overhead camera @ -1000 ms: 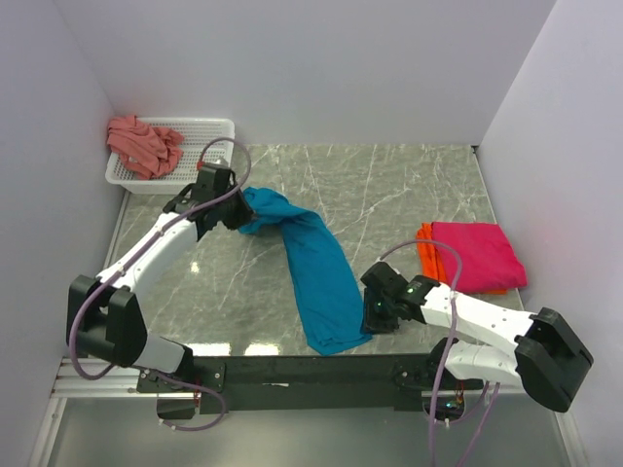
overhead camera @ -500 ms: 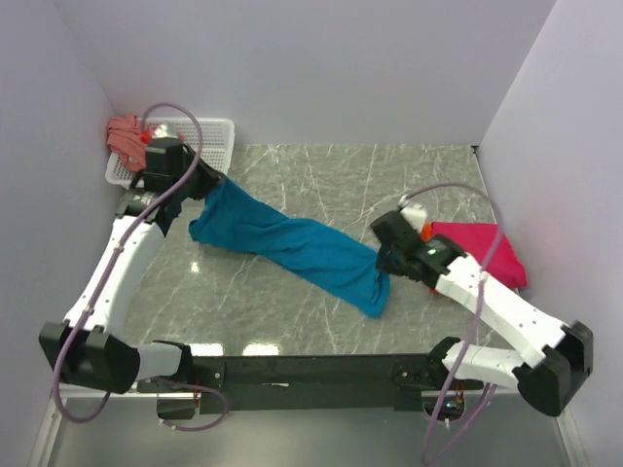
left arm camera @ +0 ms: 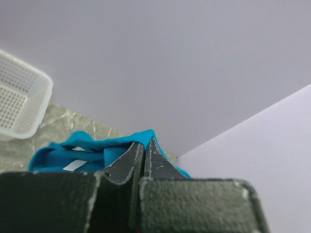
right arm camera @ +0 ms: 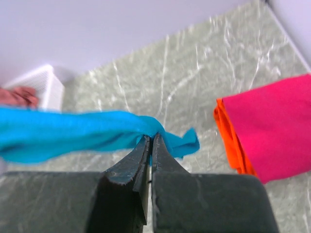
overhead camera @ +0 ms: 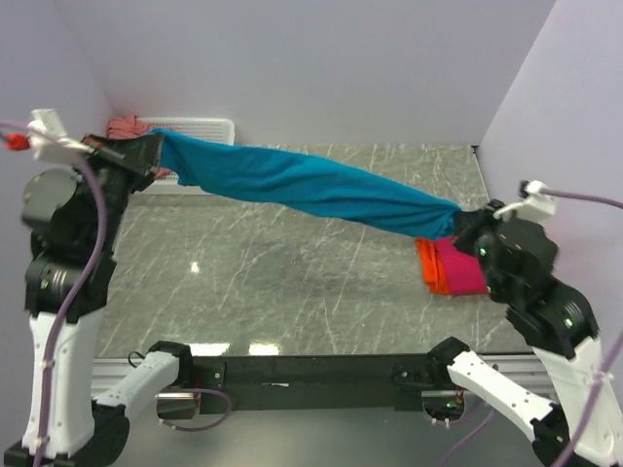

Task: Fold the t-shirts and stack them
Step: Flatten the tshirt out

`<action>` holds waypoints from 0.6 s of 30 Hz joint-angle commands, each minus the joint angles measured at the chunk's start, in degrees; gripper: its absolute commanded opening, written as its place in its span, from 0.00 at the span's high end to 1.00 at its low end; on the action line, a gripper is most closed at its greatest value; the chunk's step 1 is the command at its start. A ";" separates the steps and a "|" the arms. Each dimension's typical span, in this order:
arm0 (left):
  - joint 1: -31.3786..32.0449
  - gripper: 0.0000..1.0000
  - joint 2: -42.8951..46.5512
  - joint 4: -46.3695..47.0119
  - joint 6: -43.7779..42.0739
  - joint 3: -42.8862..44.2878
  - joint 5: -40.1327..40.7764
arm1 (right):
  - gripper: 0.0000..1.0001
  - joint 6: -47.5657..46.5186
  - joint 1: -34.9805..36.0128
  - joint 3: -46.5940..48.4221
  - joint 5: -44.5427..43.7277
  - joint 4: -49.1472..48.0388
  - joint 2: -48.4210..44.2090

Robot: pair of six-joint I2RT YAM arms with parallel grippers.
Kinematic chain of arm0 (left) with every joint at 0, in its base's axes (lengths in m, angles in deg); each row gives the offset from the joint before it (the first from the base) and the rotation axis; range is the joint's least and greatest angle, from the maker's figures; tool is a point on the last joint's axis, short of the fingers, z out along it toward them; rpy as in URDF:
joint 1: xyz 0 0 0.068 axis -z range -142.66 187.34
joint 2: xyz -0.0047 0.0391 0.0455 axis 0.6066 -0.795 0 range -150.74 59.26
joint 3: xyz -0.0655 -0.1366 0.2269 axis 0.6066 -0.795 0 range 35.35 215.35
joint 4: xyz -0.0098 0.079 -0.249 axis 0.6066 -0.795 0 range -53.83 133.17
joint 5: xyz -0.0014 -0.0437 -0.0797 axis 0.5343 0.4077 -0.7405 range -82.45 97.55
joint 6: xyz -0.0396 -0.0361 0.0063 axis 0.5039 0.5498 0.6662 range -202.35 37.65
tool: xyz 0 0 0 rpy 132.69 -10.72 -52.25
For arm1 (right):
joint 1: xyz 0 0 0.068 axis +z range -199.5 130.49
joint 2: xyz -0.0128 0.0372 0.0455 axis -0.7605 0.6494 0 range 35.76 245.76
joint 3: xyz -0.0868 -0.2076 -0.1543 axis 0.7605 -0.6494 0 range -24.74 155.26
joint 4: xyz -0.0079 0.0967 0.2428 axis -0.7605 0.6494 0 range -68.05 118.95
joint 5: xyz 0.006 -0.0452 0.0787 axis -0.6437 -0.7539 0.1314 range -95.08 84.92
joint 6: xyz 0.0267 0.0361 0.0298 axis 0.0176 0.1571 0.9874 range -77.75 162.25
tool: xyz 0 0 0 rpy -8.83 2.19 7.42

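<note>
Teal-blue soft cloth t-shirt [overhead camera: 302, 187] hangs bunched into a rope in the air above the grey marbled bench [overhead camera: 292, 277]. Our left claw [left arm camera: 144, 147] is pinched on its far-left end and our right claw [right arm camera: 150, 141] is clamped on its right end. We judge both bites thin. Harder pulling could slip an end free, or falling cloth could drag the folded magenta-pink t-shirt [overhead camera: 467, 276] off the orange t-shirt [overhead camera: 427, 263].

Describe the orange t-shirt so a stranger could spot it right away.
Look at the grey marble table, right side. A folded magenta t-shirt lies there; the orange t-shirt is the layer beneath it, peeking out only along its left edge.
</note>
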 commanded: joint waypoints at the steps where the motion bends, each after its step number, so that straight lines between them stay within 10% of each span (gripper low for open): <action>1: -0.18 0.99 2.58 0.30 -1.13 -0.36 3.50 | 1.00 -3.43 -0.27 1.21 -1.11 1.38 -2.94; 7: -0.18 0.99 -2.32 -3.30 -1.30 -5.64 7.89 | 1.00 -2.29 -2.54 -4.84 -4.45 2.96 -0.32; 11: -1.58 0.99 -16.61 -3.84 -1.56 -7.58 9.40 | 0.98 -7.80 -15.09 -11.52 9.91 -7.62 6.53; 13: -2.81 0.74 -22.96 -4.45 -2.52 -6.44 6.95 | 0.81 -9.93 -19.40 -16.00 14.52 -13.01 11.80; 15: -3.17 0.29 -30.70 -7.07 -2.62 -4.33 2.29 | 0.21 -9.76 -20.48 -16.72 17.61 -16.63 17.25; 18: -3.17 0.01 -32.84 -5.69 -2.36 -7.39 1.22 | 0.09 -9.50 -20.57 -16.37 16.31 -17.43 21.64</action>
